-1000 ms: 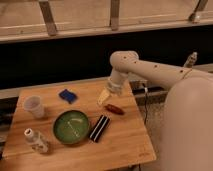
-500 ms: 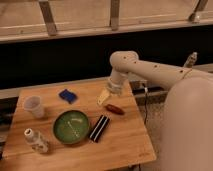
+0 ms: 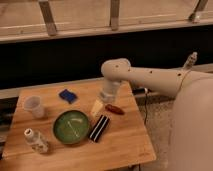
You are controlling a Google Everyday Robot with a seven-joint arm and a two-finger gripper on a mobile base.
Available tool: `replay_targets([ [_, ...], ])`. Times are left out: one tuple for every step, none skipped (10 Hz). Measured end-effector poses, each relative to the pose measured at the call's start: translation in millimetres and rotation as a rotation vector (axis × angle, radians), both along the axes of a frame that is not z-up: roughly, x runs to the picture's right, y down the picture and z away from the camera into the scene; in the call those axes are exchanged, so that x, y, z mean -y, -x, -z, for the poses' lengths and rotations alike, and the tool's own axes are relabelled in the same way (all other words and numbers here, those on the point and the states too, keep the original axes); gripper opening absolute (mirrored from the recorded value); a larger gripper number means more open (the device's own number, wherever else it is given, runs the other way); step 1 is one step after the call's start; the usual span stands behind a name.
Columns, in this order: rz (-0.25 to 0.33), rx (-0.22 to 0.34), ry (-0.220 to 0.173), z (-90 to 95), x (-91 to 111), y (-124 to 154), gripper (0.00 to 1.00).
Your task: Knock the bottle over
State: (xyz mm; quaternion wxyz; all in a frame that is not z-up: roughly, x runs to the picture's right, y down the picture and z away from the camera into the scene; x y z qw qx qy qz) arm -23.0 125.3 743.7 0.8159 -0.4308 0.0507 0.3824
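Barely anything has shifted since the earlier frames: the arm (image 3: pixel 150 77) holds almost the same pose, with the gripper perhaps a touch lower and nearer the bowl. All items on the table sit where they did.

Entry 1, gripper (image 3: pixel 97 107): pale yellow, pointing down, well above the middle of the table (image 3: pixel 125 147). Whether it is apart or together cannot be told. It carries nothing that shows.

Entry 2, red item (image 3: pixel 114 109): small, lying flat, just right of the gripper.

Entry 3, black bar (image 3: pixel 99 128): striped, lying flat, just in front of the gripper and beside the bowl.

Entry 4, bowl (image 3: pixel 71 126): green, round, to the gripper's front-left.

Entry 5, blue item (image 3: pixel 67 95): at the back, left of the gripper.

Entry 6, cup (image 3: pixel 33 106): clear, upright, near the left edge.

Entry 7, bottle (image 3: pixel 36 140): whitish with a white cap, upright at the front-left corner, well apart from the gripper, with the bowl between.

Assessment: the task is not yet done. The small shift looks like the opening of a reach. The approach probably has to pass over or around the bowl, and the push should land high on the bottle so it tips instead of sliding.
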Motion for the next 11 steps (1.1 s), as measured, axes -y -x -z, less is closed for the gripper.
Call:
replay_targets([
  [0.022, 0.032, -0.005, 13.3, -15.1, 15.1, 0.80],
  [0.060, 0.067, -0.015, 29.0, -32.9, 34.4, 0.80],
  [0.089, 0.092, -0.024, 39.2, -44.0, 49.4, 0.80],
  [0.137, 0.133, -0.036, 54.1, -60.3, 72.9, 0.80],
  [0.175, 0.165, -0.045, 65.1, -73.3, 92.6, 0.80],
  [0.207, 0.193, -0.053, 73.7, -83.7, 109.8, 0.80],
  [0.248, 0.229, -0.060, 82.9, -97.1, 131.3, 0.80],
  [0.306, 0.280, -0.073, 93.8, -114.2, 162.6, 0.80],
  [0.343, 0.320, -0.084, 101.4, -125.5, 185.7, 0.80],
  [0.362, 0.335, -0.090, 104.3, -130.7, 194.4, 0.80],
  [0.372, 0.340, -0.092, 106.1, -133.0, 197.6, 0.80],
])
